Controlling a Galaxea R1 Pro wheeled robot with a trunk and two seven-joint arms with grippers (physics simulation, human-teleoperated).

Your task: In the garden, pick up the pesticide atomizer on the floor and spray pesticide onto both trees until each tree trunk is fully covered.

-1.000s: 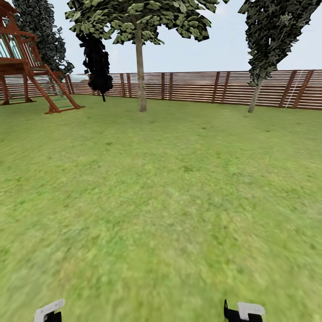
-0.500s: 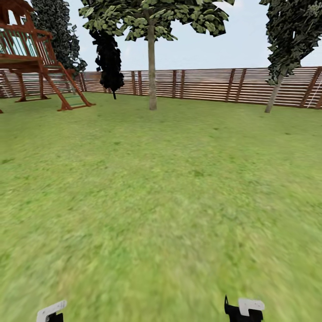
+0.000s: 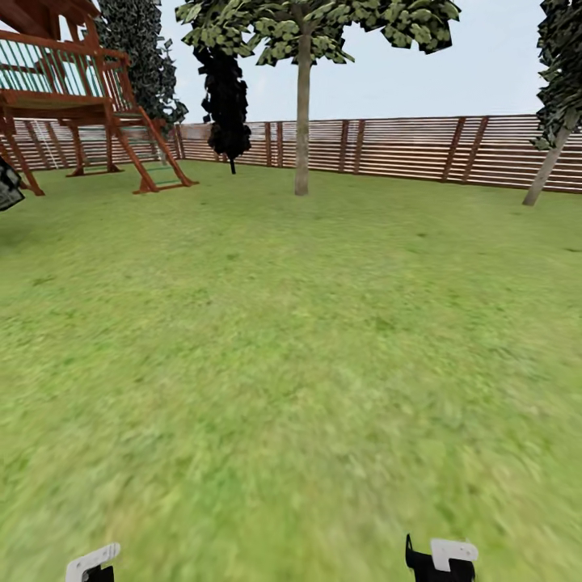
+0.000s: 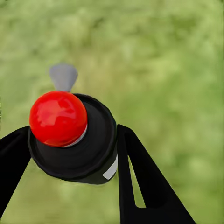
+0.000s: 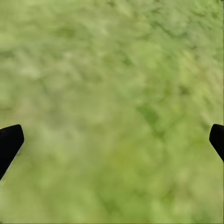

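Note:
My left gripper is shut on the pesticide atomizer, a black body with a red round cap and a grey nozzle, held over grass. My right gripper is open with only lawn between its fingers. In the head view the left gripper and right gripper show at the bottom edge. Far ahead on the garden lawn stands a tree with a straight pale trunk. A second tree's leaning pale trunk is at the far right, by the fence.
A brown slat fence closes the far side. A red-brown wooden playset with a ladder stands at the far left. A black cone-shaped tree rises beside it. A dark leafy bit shows at the left edge.
The whole head picture has shifted right, so the camera has turned left and come a little closer to the trees. Both grippers keep their places in the picture.

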